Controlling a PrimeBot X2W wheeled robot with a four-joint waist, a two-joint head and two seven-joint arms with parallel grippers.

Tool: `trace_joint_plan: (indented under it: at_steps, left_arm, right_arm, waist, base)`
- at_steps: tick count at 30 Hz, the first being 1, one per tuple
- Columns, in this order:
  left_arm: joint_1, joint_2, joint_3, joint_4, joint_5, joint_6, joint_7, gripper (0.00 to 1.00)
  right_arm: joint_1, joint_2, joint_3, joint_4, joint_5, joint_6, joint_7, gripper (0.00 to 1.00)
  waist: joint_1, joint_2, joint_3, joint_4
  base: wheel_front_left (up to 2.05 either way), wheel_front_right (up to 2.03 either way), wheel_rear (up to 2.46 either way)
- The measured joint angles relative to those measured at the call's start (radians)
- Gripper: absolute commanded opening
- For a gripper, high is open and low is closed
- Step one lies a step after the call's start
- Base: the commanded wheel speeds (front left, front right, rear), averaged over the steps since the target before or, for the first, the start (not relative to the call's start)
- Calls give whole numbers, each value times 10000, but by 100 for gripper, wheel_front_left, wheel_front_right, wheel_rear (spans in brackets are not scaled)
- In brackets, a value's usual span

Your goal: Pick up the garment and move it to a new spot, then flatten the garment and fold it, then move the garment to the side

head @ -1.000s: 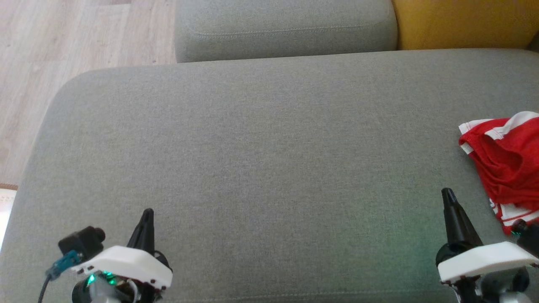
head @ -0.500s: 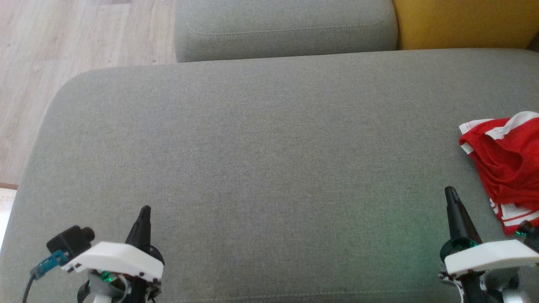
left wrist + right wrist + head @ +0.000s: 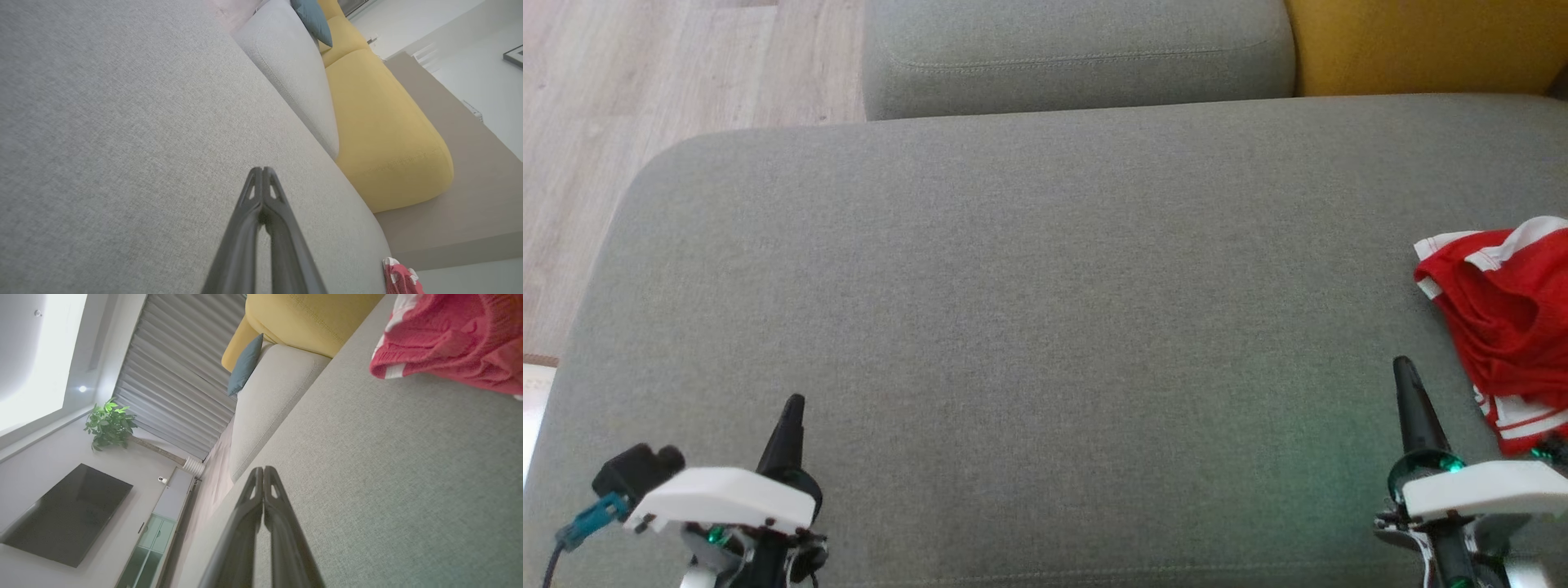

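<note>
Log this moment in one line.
left tool: shut, empty | right tool: shut, empty | garment: crumpled, right side of cushion, untouched

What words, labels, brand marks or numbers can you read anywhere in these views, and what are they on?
No readable text in any view.
Garment: red with white stripes, no lettering on the part that shows.
Grey cushion: plain fabric, no tag visible.
Dark screen on the wall: blank, no logo legible.
Framed picture: too small and cut off to tell.
</note>
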Motion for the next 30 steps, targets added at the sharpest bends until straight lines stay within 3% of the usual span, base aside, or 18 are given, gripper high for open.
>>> trace_joint_plan:
  at_steps: [30]
  left_arm:
    - [-346, -610, 1373, 456, -3089, -1139, 731, 0]
  right_arm:
    - [-676, -27, -255, 1001, 3584, 0, -13, 0]
  waist:
    - [0, 0, 12, 22]
  base:
    - [0, 0, 0]
